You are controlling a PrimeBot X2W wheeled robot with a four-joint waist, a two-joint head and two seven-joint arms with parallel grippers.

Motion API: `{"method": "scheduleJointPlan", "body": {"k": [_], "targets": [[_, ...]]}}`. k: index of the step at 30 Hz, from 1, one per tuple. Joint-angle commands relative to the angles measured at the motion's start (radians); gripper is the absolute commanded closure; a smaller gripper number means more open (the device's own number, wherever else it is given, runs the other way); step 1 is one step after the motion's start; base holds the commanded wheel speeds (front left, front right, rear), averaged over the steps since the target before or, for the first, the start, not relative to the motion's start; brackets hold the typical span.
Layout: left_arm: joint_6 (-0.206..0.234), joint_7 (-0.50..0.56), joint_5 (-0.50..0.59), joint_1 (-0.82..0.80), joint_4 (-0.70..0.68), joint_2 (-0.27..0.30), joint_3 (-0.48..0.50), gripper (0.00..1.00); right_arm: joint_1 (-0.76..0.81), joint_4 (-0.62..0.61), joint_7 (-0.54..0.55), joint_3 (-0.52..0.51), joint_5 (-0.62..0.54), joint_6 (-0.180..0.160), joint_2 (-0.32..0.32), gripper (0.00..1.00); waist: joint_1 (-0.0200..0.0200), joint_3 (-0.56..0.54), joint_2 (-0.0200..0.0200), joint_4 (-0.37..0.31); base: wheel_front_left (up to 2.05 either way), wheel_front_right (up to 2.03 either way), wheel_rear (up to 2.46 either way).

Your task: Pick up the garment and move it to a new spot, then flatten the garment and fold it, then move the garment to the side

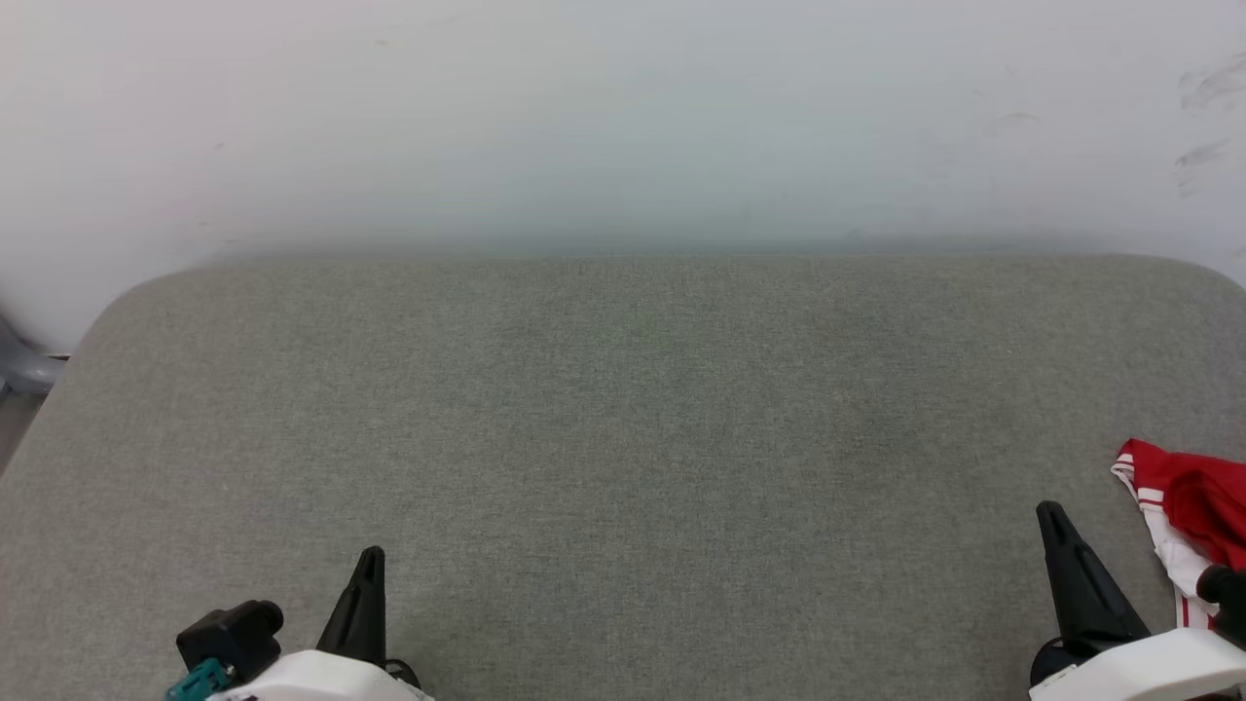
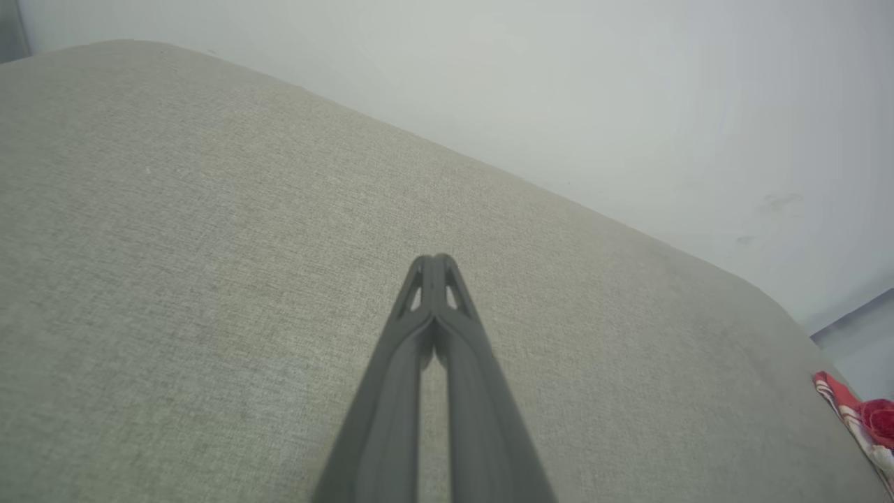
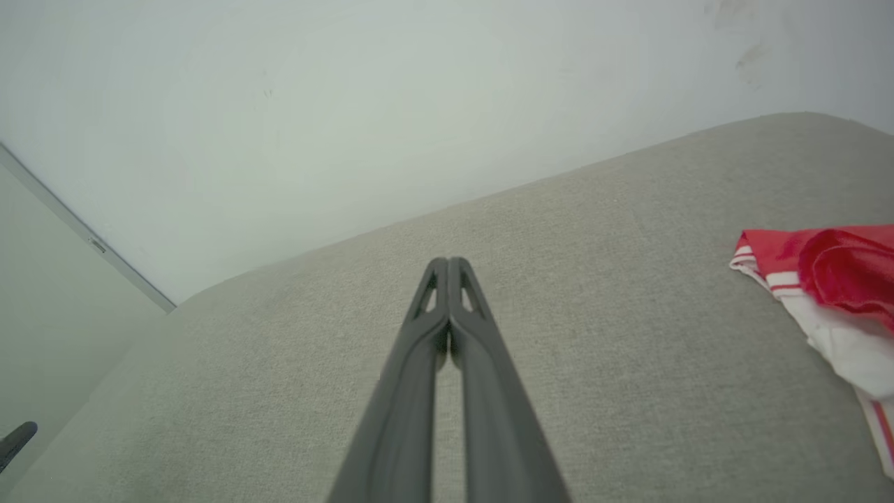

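Observation:
The garment is a bunched red shirt with a white sleeve and red-and-white striped trim, lying at the right edge of the grey padded table. It also shows in the right wrist view, garment, and as a small patch in the left wrist view, garment. My right gripper is shut and empty, just left of the garment and apart from it; its tips meet. My left gripper stands shut and empty at the lower left, far from the garment, fingertips pressed together.
A pale wall runs right behind the table's far edge. A grey object pokes in past the table's left corner. The table's rounded corners fall away at the far left and far right.

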Motion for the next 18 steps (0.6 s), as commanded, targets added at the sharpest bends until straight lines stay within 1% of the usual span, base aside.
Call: {"method": "scheduleJointPlan", "body": {"k": [1,18], "targets": [[-0.011,0.01,-0.043,-0.033,-0.008,-0.004,0.018,1.0,-0.035,0.003,0.0,0.002,0.054,0.0,-0.009,1.0,-0.0001,0.001,-0.0001,0.0,0.0,0.0,0.0],[-0.056,0.073,-0.267,-0.068,0.017,-0.034,0.078,1.0,-0.087,0.086,0.003,0.007,0.318,0.0,-0.013,1.0,-0.0001,0.006,-0.0001,-0.002,0.0,0.0,0.0]]}}
